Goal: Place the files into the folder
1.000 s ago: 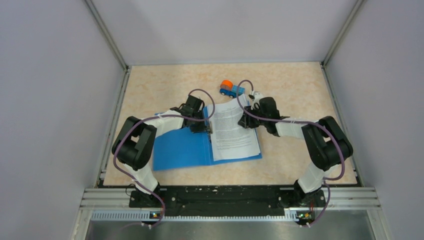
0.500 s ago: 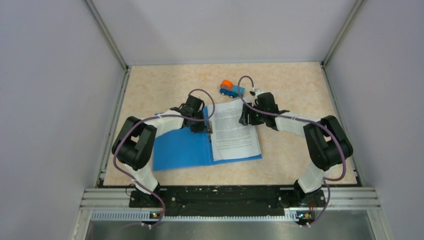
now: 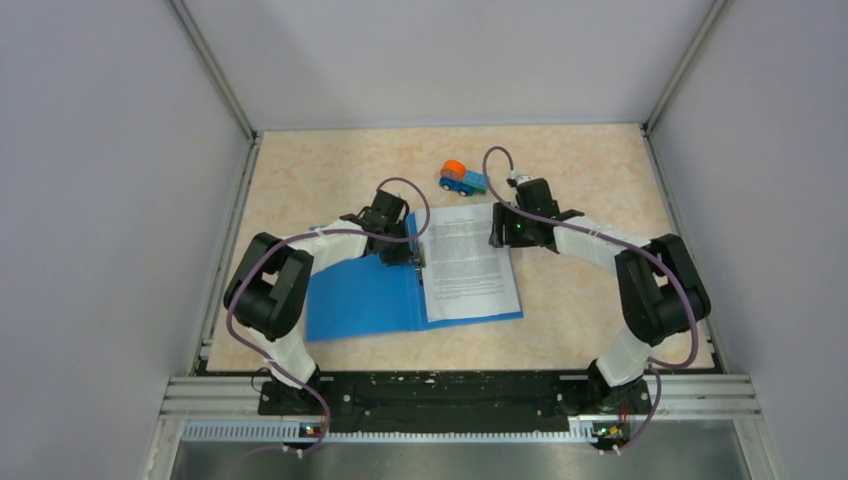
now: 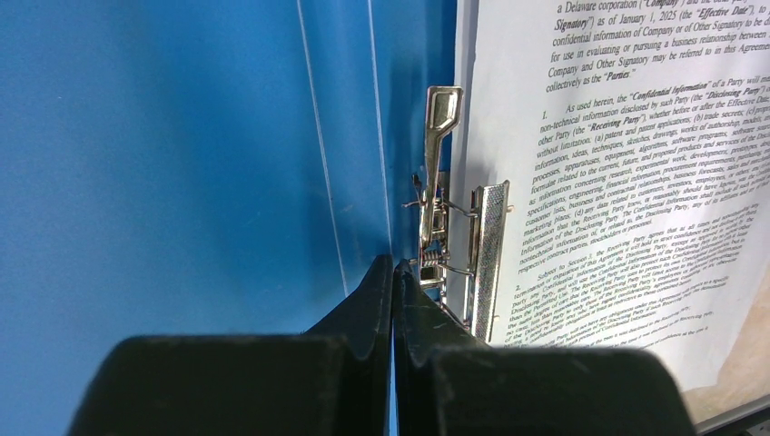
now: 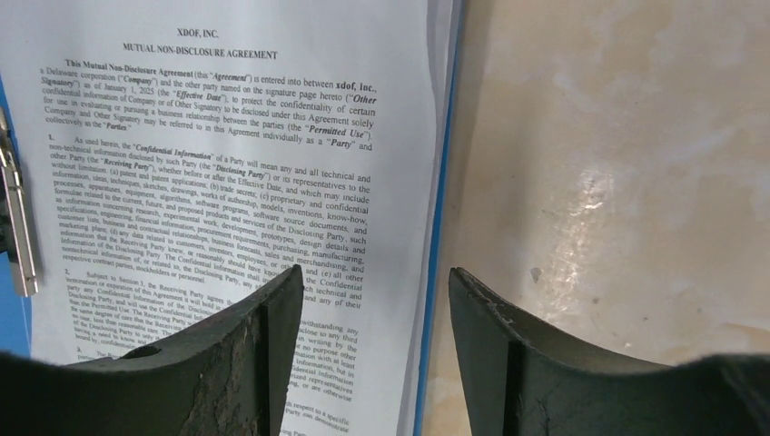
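The blue folder [image 3: 360, 298] lies open on the table. The files [image 3: 466, 262] lie flat on its right half. My left gripper [image 3: 412, 252] is shut, with its tips at the spine fold just left of the metal clip. In the left wrist view the left gripper [image 4: 393, 265] shows nothing between its jaws, with the clip [image 4: 442, 211] and the files [image 4: 626, 154] to its right. My right gripper [image 3: 498, 230] is open over the far right edge of the files. In the right wrist view the right gripper [image 5: 375, 289] straddles the files [image 5: 227, 173] and the folder's blue edge [image 5: 445, 227].
A small blue-and-orange toy truck [image 3: 462, 178] stands just beyond the folder, close to the right arm. Grey walls enclose the table on three sides. Bare tabletop [image 5: 626, 163] shows right of the folder.
My right gripper has moved back and to the right, off the sheets to their far right edge. The raised far corner of the files has settled flat. The left gripper has not moved.
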`<state>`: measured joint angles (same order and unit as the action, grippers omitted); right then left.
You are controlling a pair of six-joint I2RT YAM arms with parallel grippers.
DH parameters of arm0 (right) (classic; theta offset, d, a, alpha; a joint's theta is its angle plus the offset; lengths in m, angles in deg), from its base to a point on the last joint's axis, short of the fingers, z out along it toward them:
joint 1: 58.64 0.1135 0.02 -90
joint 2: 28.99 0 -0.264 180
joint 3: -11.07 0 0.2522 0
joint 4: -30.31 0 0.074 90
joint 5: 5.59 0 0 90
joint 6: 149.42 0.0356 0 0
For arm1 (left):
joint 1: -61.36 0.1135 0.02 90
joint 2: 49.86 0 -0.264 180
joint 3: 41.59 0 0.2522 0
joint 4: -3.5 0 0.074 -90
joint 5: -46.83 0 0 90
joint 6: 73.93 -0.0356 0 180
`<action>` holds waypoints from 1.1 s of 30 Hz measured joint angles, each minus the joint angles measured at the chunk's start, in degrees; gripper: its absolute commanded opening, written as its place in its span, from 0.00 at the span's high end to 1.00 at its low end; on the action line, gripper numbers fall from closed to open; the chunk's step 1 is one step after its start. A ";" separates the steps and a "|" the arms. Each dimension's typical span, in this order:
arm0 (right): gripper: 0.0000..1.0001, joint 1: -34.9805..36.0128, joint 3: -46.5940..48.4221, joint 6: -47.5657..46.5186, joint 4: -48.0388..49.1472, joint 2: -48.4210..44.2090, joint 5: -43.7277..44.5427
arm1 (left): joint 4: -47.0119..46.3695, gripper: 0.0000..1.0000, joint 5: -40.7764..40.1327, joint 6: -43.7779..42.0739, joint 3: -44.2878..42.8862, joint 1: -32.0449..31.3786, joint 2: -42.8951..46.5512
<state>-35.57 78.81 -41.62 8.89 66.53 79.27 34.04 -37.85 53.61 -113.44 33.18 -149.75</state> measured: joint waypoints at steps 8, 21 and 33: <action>0.55 2.32 4.68 0.81 -5.64 -4.13 3.67 | 0.07 1.00 0.02 -0.02 -0.28 0.00 0.00; 0.62 19.52 13.09 7.26 -4.79 5.16 7.37 | 2.89 1.00 -1.14 0.00 -2.12 0.26 3.58; 0.70 25.33 18.69 8.39 -4.37 11.74 12.96 | 6.51 0.98 -6.60 1.31 3.39 9.01 20.46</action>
<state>-10.23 97.50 -33.22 4.51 78.27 92.23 40.55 -44.45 54.92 -110.05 42.18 -129.30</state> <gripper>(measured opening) 0.318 0.013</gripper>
